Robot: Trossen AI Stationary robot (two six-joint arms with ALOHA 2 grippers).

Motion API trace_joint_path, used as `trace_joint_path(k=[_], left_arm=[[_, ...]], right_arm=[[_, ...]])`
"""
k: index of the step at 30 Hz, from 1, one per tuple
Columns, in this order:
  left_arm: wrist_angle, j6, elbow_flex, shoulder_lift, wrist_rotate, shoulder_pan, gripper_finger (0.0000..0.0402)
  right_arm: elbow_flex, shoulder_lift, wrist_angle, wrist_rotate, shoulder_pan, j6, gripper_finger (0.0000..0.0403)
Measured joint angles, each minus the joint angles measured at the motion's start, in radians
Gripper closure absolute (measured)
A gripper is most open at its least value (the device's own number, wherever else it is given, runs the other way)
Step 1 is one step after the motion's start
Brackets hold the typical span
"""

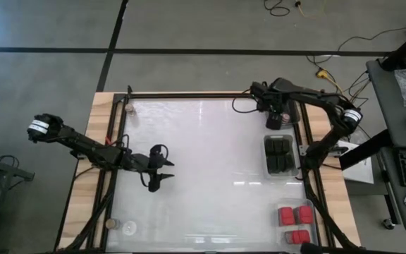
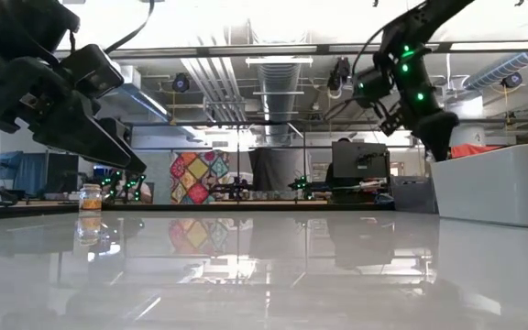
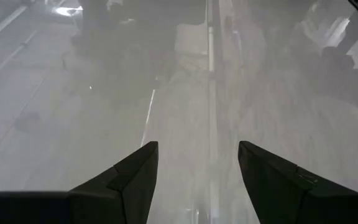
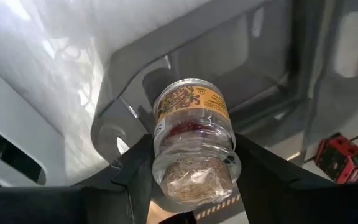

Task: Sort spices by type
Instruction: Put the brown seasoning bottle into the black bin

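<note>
My right gripper is at the table's far right, shut on a tiny round jar with an orange label and a brownish cork top. It hangs over a clear tray's corner. My left gripper is open and empty above the table's left middle; it also shows in the left wrist view. Dark blocks lie in a clear tray at the right. Red blocks lie in a tray at the near right. Two jars stand at the near left and one at the far left. My right gripper pinches the jar's glass sides near its cork end between the two fingers. The cork top faces back toward the wrist and the labelled end points away from it. The jar is lifted clear above the tray.
A black frame rail runs along the table's left, far and right sides. A white tray wall rises at the right in the low view. Bare tabletop lies between the two arms.
</note>
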Motion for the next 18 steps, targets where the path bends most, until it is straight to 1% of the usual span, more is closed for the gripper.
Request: trace_joint_path(k=[6, 10, 12, 18], left_arm=[[0.000, 0.013, 0.000, 0.000, -0.082, 0.000, 0.0194], [0.001, 0.027, 0.000, -0.001, -0.146, 0.002, 0.0194], [0.000, 0.027, 0.000, -0.001, -0.170, 0.002, 0.0194], [0.002, 0.017, 0.001, -0.005, -0.186, 0.004, 0.0194]], right_arm=[[-0.072, 0.004, 0.069, -0.008, -0.035, -0.048, 0.0220], [-0.102, 0.029, 0.114, -0.059, -0.069, -0.077, 0.0218], [-0.105, 0.051, 0.118, -0.060, -0.082, -0.093, 0.0218], [-0.083, 0.101, 0.125, -0.076, -0.110, -0.158, 0.0217]])
